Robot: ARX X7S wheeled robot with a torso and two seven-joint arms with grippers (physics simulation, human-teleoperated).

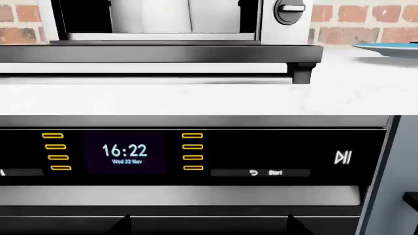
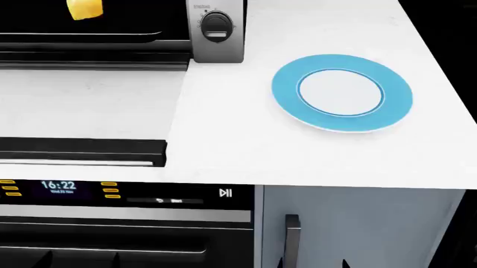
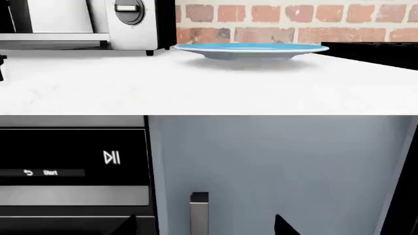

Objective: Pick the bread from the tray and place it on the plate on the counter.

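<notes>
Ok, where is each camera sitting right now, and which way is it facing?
Head view: high, looking down on the counter, plate, toaster oven knob and bread; the tips of both pincers show at the bottom edge.
Left wrist view: low at the counter edge, facing the toaster oven and built-in oven display; the pincer's tips show at the bottom edge.
Right wrist view: equally low, facing the plate edge-on; pincer tips at the bottom edge.
All three share the plate.

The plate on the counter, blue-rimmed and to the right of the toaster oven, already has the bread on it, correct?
No. The plate on the counter is empty in the head view; the bread is still inside the toaster oven. The rest is right.
</notes>
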